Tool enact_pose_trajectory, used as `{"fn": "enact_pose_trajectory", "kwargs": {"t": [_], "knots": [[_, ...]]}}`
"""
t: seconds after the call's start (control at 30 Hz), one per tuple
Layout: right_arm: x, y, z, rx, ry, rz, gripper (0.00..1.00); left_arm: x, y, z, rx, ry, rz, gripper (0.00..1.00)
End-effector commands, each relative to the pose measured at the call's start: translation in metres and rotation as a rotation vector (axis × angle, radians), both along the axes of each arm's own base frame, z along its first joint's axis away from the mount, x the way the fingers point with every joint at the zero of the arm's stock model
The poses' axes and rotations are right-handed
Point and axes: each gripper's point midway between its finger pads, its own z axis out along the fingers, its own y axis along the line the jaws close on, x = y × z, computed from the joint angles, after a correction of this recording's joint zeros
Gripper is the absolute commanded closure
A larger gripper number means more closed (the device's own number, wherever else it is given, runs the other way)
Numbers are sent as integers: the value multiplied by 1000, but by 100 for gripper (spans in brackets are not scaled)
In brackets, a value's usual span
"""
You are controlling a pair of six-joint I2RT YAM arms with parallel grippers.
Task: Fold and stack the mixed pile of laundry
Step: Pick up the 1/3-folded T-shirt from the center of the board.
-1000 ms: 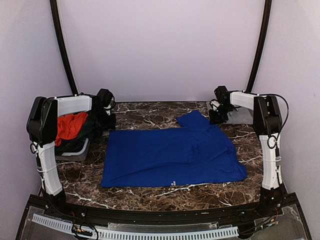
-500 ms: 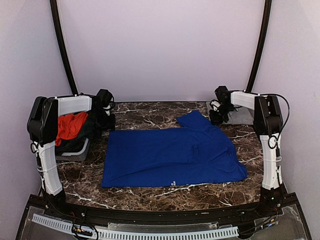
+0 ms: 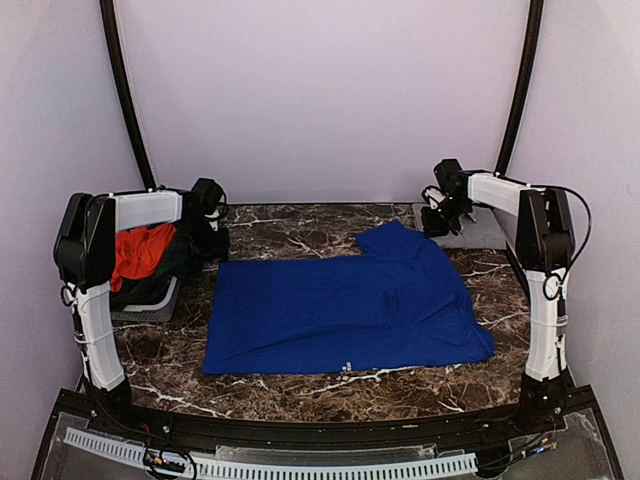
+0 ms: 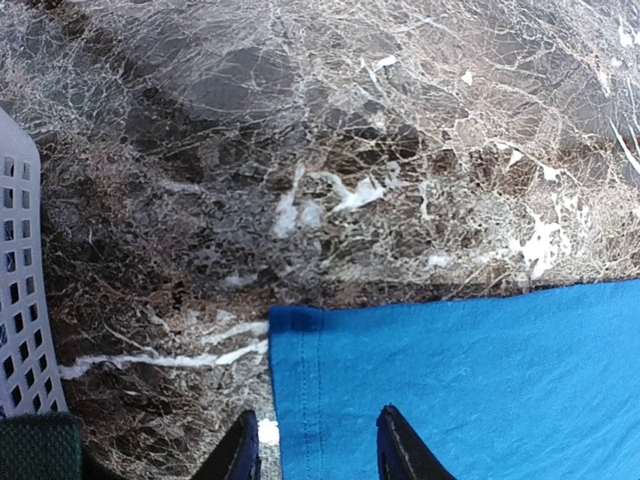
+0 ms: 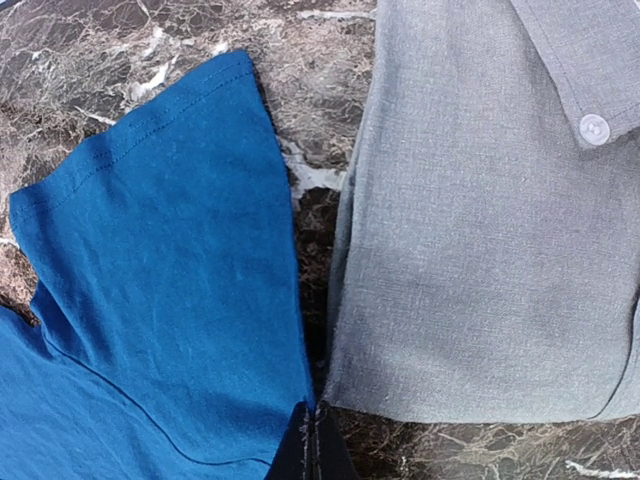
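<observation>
The royal-blue T-shirt [image 3: 340, 310] lies spread flat on the marble table. My left gripper [image 3: 212, 240] is at the shirt's far left corner. In the left wrist view it [image 4: 318, 450] is open, and its two fingertips straddle the hemmed corner of the shirt [image 4: 480, 380]. My right gripper [image 3: 437, 220] is at the far right, over the gap between the blue sleeve [image 5: 160, 290] and the folded grey shirt [image 5: 480, 230]. Its [image 5: 315, 445] jaws are pressed together with nothing visibly between them. The red-orange garment [image 3: 140, 250] and dark cloth [image 3: 178, 258] lie in the basket.
A small grey basket [image 3: 150, 305] stands at the left edge of the table, and its perforated wall [image 4: 20, 290] shows in the left wrist view. The grey shirt [image 3: 480, 228] lies at the back right corner. Walls close in behind and on both sides.
My right gripper has moved a little up and back, toward the far right corner. The left gripper and the blue T-shirt have hardly moved.
</observation>
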Motion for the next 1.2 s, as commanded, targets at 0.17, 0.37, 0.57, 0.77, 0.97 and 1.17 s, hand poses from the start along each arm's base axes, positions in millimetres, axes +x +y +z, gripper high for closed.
{"fn": "enact_pose_trajectory", "kwargs": {"t": [0.17,0.37,0.57,0.77,0.97,1.17], "knots": [[-1,2,17,7,-39,6,100,2,15,-4,28,23,-4,64],[-1,2,16,7,-35,6,100,9,18,-13,67,24,-22,67],[-2,3,14,10,-31,8,100,18,18,-20,79,14,-19,69],[-1,3,12,9,-30,9,100,26,18,-24,86,7,-12,69],[0,1,11,7,-29,7,100,36,14,-28,81,-2,-25,68],[1,0,10,7,-28,6,100,38,12,-35,76,10,-29,70]]}}
